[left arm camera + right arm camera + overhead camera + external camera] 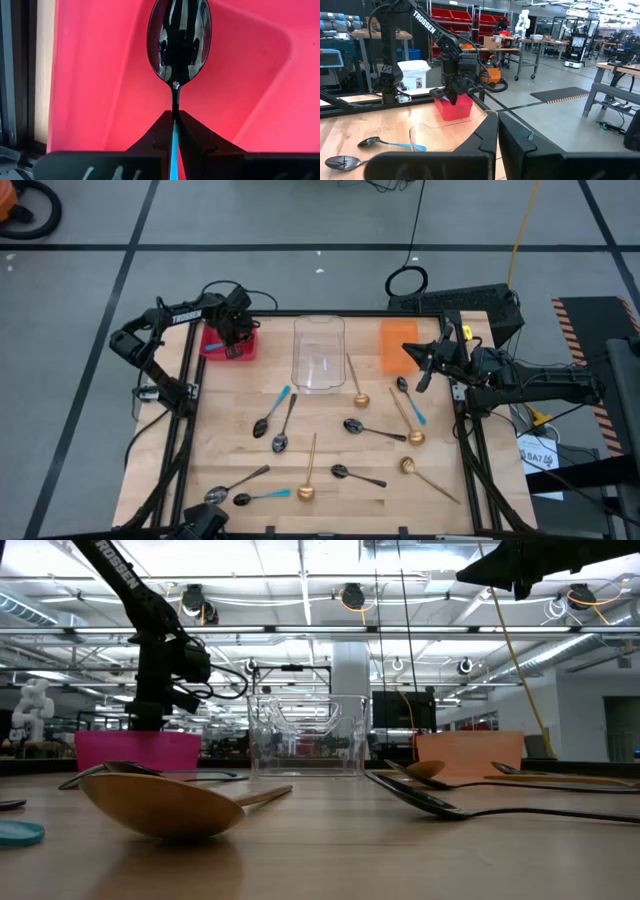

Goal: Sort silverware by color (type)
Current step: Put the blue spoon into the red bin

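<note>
Over the pink bin (214, 345), left claw (175, 131) pinching blue-handled spoon (179, 42), handle mostly hidden, right claw (424, 376) shut, raised.

"TROSSEN" stands in white capitals along the left arm (427, 25) in the right wrist view; the low view shows only its ending, "ROSSEN", on the same arm. A white tag (537, 457) at about four o'clock off the table shows characters ending in "A7"

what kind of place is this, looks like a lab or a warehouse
Most likely a robotics lab or workshop in a large industrial hall. The right wrist view shows shelving with red bins, workbenches and a white humanoid robot beyond the wooden table.
</note>
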You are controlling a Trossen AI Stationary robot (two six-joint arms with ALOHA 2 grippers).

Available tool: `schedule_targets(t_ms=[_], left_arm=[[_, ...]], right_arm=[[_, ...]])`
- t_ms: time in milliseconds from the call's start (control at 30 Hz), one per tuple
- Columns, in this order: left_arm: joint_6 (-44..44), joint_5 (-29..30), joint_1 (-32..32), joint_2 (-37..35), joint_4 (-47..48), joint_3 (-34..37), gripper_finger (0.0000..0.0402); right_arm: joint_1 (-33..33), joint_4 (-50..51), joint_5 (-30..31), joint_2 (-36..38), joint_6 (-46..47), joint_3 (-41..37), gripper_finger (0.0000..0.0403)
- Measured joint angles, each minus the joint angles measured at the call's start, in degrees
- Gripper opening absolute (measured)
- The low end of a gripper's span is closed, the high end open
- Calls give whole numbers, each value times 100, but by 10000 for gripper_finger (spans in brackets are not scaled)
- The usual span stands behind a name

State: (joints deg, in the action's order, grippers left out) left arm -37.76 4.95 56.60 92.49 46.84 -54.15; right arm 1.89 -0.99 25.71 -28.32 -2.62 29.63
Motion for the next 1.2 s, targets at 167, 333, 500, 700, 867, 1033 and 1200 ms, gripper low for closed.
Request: schedule_targets(t_ms=[167, 333, 500, 700, 867, 1033, 1200], left_arm=[[137, -2, 0, 0, -3, 0, 26], [146, -2, 0, 0, -1, 0, 26], [193, -4, 0, 0, -1, 0, 26], [251, -4, 0, 0, -13, 0, 27], [283, -4, 0, 0, -14, 0, 27], [317, -4, 0, 0, -16, 0, 27], [348, -5, 0, 0, -17, 0, 27]], right_arm=[[0, 0, 0, 0, 0, 0, 11], [0, 0, 2, 0, 0, 2, 11], [0, 0, 2, 0, 16, 0, 11], [0, 0, 2, 0, 22, 1, 11], [1, -2, 2, 0, 23, 0, 11], [0, 0, 2, 0, 22, 0, 11], [1, -2, 2, 0, 25, 0, 11]])
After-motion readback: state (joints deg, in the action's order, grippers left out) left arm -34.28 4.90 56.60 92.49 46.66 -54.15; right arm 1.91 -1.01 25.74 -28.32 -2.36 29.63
